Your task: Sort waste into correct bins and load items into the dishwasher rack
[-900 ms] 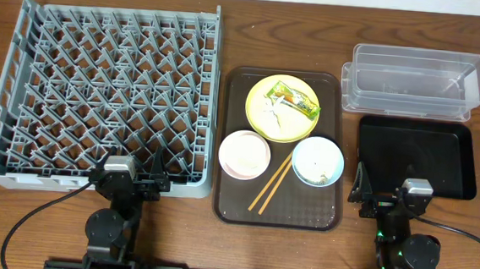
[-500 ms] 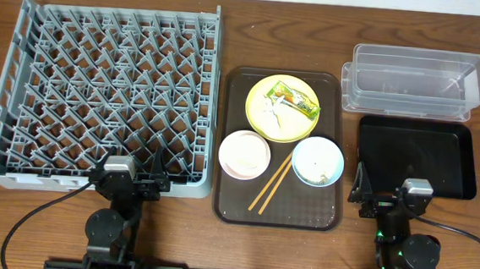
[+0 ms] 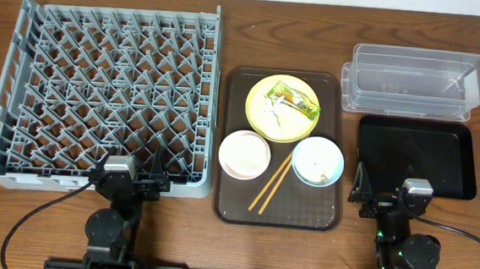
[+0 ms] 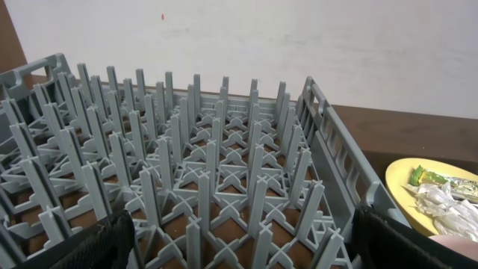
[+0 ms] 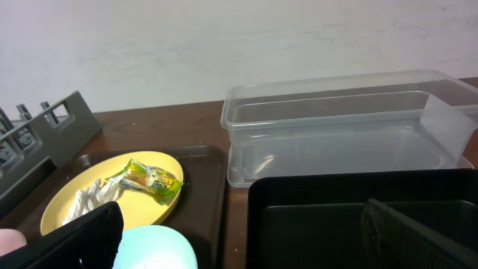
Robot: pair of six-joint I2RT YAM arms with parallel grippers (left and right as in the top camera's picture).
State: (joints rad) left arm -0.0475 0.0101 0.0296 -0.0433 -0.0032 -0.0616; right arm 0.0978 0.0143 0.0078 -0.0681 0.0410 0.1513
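Note:
The yellow plate [image 3: 282, 108] on the brown serving tray [image 3: 228, 203] holds the green-yellow snack wrapper [image 3: 296, 99] and crumpled white paper [image 3: 270, 109]. The pinkish-white bowl [image 3: 244, 153], the light blue bowl [image 3: 318, 160] with rice-like scraps [image 3: 322, 178], and the wooden chopsticks [image 3: 269, 184] lie in front of it. The grey dishwasher rack [image 3: 103, 91] stands at the left. The clear tub [image 3: 415, 81] and black tray [image 3: 416, 155] are at the right. My left gripper [image 3: 133, 180] is open at the rack's near edge [image 4: 224, 224]. My right gripper [image 3: 385, 198] is open over the black tray's near left corner [image 5: 314, 217]. No white cup is in view.
The right wrist view shows the plate [image 5: 82, 202] with the wrapper [image 5: 153, 179] and paper [image 5: 89, 198], the blue bowl's [image 5: 153, 250] rim, and the clear tub [image 5: 343, 127]. A pale wall stands behind the table.

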